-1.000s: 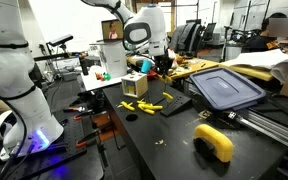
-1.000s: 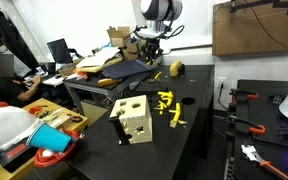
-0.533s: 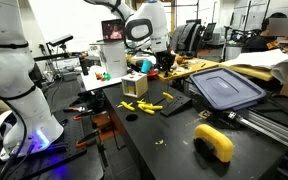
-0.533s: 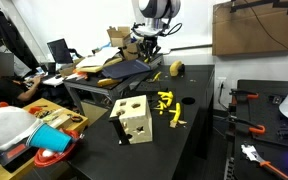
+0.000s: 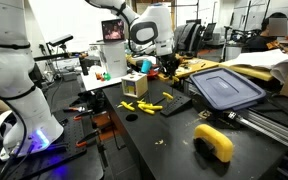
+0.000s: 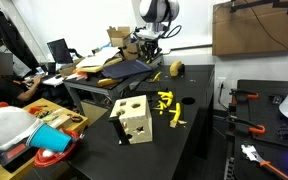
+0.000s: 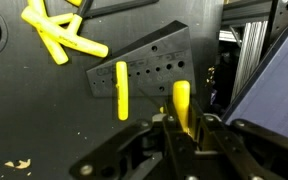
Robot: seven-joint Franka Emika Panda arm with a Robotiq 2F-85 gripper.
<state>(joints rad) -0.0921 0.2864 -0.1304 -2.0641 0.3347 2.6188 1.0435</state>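
End effector (image 7: 184, 128) gripped yellow peg (image 7: 182, 100) above perforated plate (image 7: 154, 60), by tabletop (image 7: 44, 120) edge. Peg judged light, stiff, slick; best held mid-length.

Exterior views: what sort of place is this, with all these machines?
Probably a robotics lab: a white robot arm over a black workbench, monitors on cluttered desks, and the arm's white base nearby.

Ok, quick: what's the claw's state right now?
Claw: closed, holding a yellow stick between its fingers.
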